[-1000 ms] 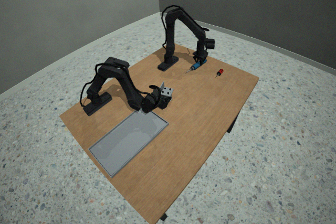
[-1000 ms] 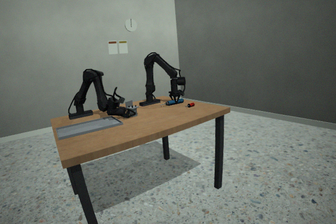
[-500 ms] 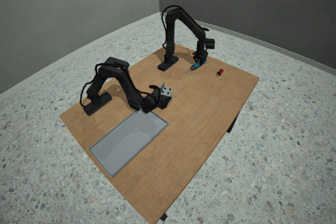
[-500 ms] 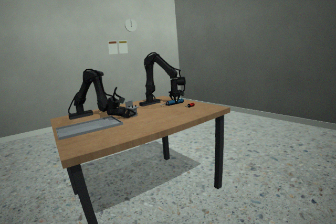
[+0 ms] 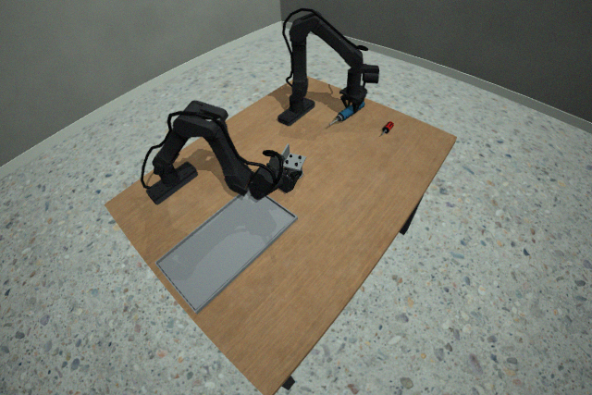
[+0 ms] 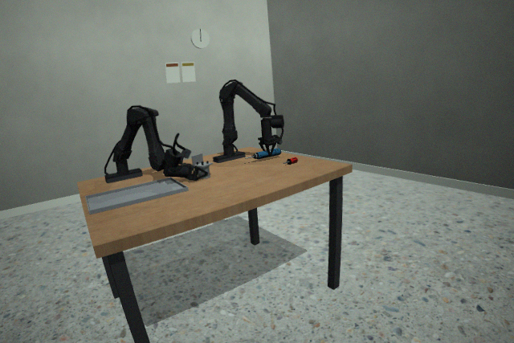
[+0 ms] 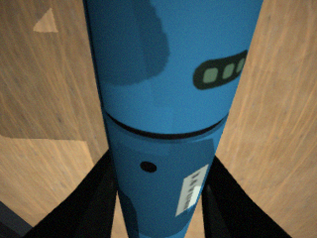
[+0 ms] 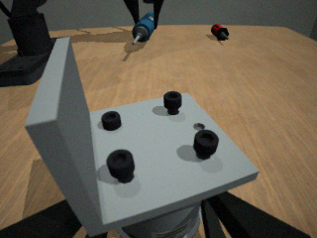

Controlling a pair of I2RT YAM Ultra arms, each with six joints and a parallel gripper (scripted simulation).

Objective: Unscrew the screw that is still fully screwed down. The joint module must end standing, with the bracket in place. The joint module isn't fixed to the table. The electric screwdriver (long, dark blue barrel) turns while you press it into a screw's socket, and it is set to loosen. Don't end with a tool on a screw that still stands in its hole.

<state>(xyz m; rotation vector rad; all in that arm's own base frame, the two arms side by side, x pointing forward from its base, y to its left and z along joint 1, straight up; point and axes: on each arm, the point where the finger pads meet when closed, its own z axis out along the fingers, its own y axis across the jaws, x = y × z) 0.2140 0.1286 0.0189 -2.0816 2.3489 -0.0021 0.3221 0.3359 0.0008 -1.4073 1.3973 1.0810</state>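
Joint module (image 6: 206, 169) (image 8: 165, 224) stands on the bench (image 5: 344, 218) (image 6: 249, 181), its round metallic body between the fingers of the right end effector (image 5: 293, 178) (image 6: 202, 173) (image 8: 157, 181), which is closed around it. On top sits the bracket (image 5: 295, 161) (image 6: 197, 159) (image 8: 149, 144), a smooth, pale grey L of flat plate and upright wall.

Only the right wrist view makes the screw heights plain: the low screw (image 8: 111, 120), at the far end beside the upright wall, sits flush on the plate, while three raised screws (image 8: 121, 165) (image 8: 205, 143) (image 8: 172, 101) show their shanks. All four heads are black, round and socketed. The left wrist view instead fills with the electric screwdriver (image 5: 349, 112) (image 6: 265, 153) (image 7: 163, 99) (image 8: 144, 27): tapering blue barrel, dark seam, pale label, green-lit panel. The left end effector (image 5: 352, 105) (image 6: 270, 152) (image 7: 159, 157) (image 8: 147, 29) grips that barrel, well apart from the module.

A shallow rectangular grey tray (image 5: 229, 247) (image 6: 136, 195) has its flat floor showing, patched with shadow. A small red-and-black screwdriver (image 5: 388, 128) (image 6: 291, 161) (image 8: 219, 32) lies near the electric one. The exterior view alone shows a round wall clock (image 6: 200, 38)
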